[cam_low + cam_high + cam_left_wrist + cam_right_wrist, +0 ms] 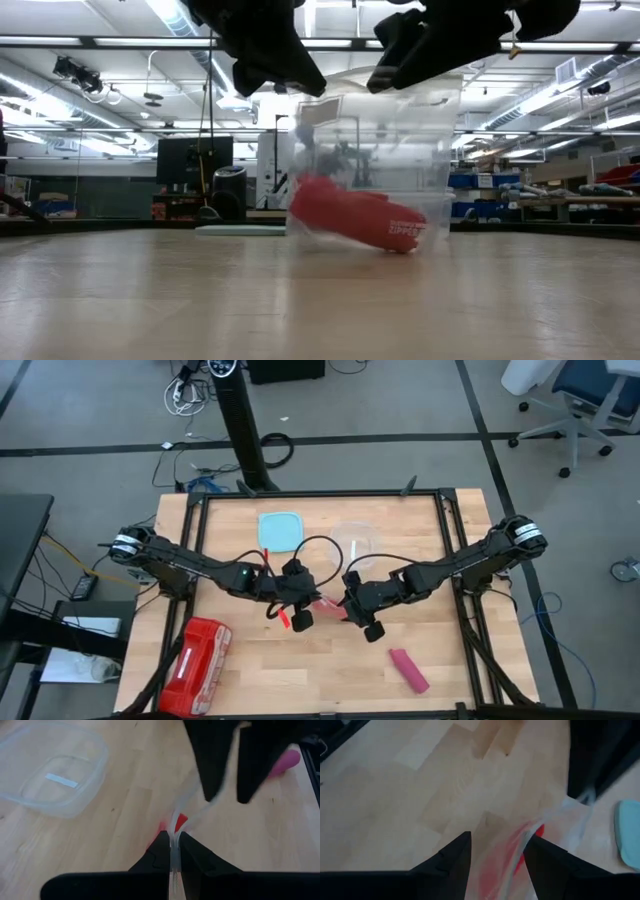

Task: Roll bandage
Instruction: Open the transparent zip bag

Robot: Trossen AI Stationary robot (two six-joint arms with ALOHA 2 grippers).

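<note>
Both arms meet over the middle of the bench (300, 680), holding a clear plastic bag (375, 165) between them. The left gripper (173, 842) has its jaws pinched narrow on the bag's thin edge. The right gripper (495, 845) has its jaws parted, with the bag's film lying between them; whether they bear on it cannot be told. In the low view both gripper bodies are cut off at the frame's top. A red object (355, 215) lies low inside the bag, its white lettering too small to read.

The bandage (408, 669), rolled into a short pink cylinder, lies on the bench well apart from both grippers, toward the right near edge. A red plastic case (195, 650), a teal lid (280, 529) and a clear container (357, 540) also sit on the bench.
</note>
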